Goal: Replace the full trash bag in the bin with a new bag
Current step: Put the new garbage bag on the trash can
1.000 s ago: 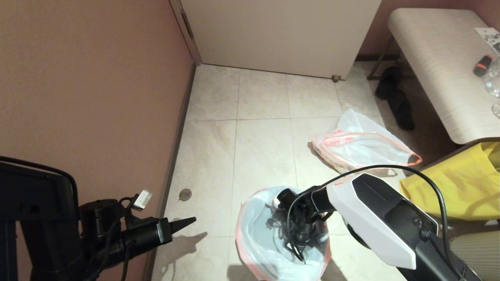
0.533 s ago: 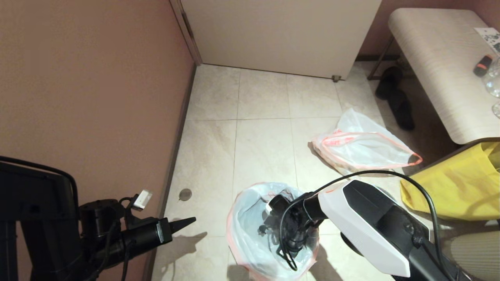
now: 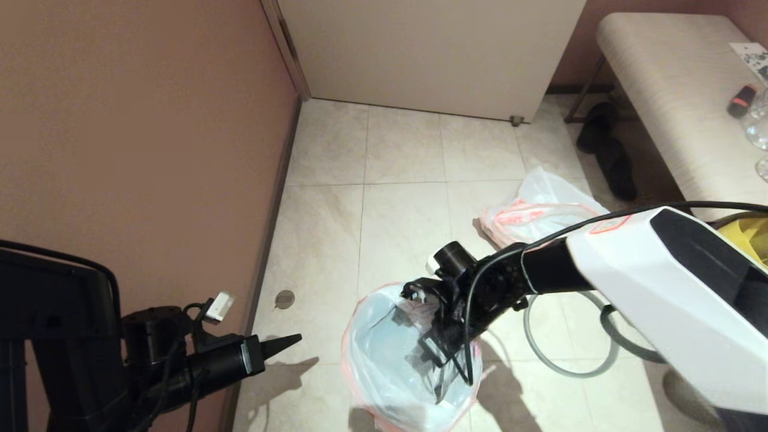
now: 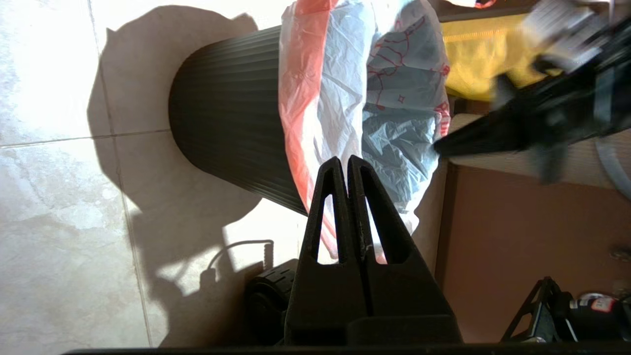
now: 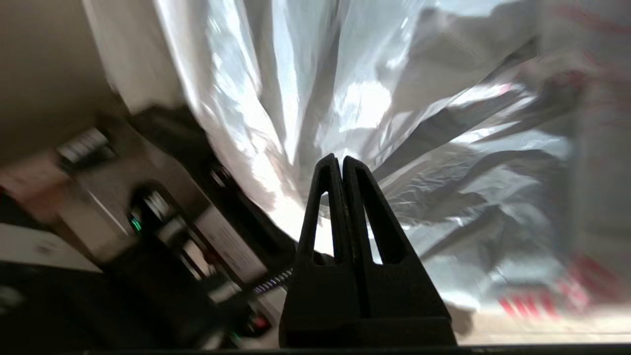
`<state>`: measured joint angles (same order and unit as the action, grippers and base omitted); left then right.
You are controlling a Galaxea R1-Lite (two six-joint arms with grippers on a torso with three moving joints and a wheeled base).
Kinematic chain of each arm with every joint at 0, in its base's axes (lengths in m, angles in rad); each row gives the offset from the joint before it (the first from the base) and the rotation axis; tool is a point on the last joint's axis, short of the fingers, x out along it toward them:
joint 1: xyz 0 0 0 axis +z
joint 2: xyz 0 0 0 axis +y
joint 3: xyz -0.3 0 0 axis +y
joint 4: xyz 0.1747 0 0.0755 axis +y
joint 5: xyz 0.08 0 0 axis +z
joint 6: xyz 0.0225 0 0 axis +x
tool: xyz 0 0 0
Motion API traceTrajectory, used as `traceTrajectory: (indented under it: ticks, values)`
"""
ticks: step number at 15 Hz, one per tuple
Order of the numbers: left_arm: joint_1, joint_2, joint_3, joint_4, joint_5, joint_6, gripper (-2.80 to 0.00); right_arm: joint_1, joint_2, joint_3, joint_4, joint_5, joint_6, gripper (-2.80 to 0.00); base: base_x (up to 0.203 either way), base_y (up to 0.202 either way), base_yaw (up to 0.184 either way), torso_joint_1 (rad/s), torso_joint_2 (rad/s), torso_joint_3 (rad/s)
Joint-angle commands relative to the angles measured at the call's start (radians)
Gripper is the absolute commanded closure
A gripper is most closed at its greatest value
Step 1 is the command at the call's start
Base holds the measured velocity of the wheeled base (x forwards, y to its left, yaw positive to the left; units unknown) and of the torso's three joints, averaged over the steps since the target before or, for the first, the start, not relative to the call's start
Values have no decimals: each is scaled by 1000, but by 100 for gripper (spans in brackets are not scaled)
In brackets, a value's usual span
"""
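Translucent white plastic, the new bag, already lines the bin, its pink hem folded over the rim. Right gripper is inside its mouth, jaws pressed together, empty. Beyond it the full trash bag lies removed; beside it the grey hoop awaits fitting. Left gripper is parked closed.

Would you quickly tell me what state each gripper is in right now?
Left gripper: closed, holding nothing, beside the bin.
Right gripper: closed, inside the bag in the bin; no grip on the plastic visible.

Black ribbed bin, white pink-hemmed bag, yellow bag
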<state>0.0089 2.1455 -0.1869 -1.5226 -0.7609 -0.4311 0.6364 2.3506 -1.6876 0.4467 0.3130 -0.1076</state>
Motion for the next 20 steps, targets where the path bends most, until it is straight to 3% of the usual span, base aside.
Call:
traceTrajectory:
  ticks: [1, 2, 4, 7, 9, 14, 19, 20]
  values:
    - [-1, 0, -3, -47, -5, -3, 0, -11, -146, 73, -60, 3, 63, 0, 0, 0, 0, 0, 0, 0]
    - [-7, 1, -4, -47, -5, -3, 0, -20, -184, 103, -87, -11, 113, 0, 0, 0, 0, 0, 0, 0]
    - [-9, 2, -17, -47, -5, -3, 0, -54, -231, 176, -111, -114, 216, -280, 0, 0, 0, 0, 0, 0]
    - [-14, 18, -27, -47, -5, 33, 0, -79, -210, 212, -125, -176, 304, -280, 0, 0, 0, 0, 0, 0]
    - [-20, 24, -31, -47, -5, 49, 0, -81, -167, 214, -172, -213, 318, -280, 0, 0, 0, 0, 0, 0]
    - [-32, 22, -33, -47, -5, 52, 0, -122, 24, 186, -335, -340, 270, -280, 0, 0, 0, 0, 0, 0]
    - [-37, 24, -33, -47, -5, 52, 0, -127, 104, 128, -344, -387, 224, -280, 0, 0, 0, 0, 0, 0]
    - [-37, 24, -35, -47, -5, 52, 0, -127, 106, 126, -345, -387, 221, 0, 0, 0, 0, 0, 0, 0]
